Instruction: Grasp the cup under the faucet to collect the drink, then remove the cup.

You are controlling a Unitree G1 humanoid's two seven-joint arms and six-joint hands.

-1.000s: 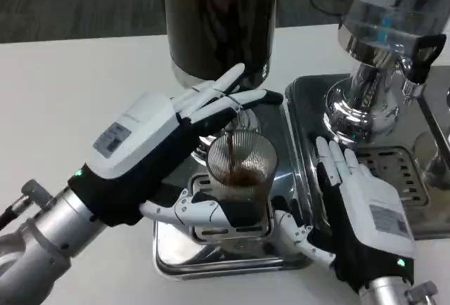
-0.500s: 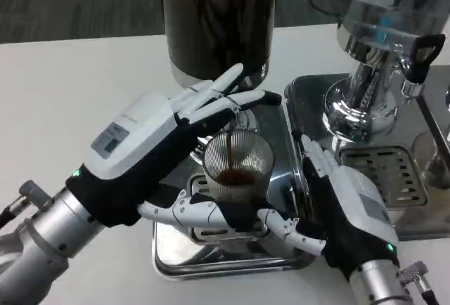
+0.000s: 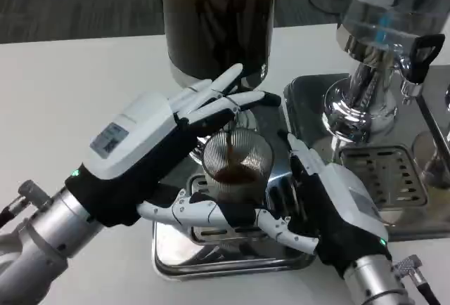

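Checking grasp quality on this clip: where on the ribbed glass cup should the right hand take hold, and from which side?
Probably the ribbed side wall of the cup, below the rim, from the cup's right. The cup stands upright on the drip tray with drink streaming in, so the top must stay clear. The left hand already covers the left side and reaches the faucet, and the right hand sits right beside it.

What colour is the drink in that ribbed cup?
Dark brown, pooling in the clear ribbed cup, seen in the head view.
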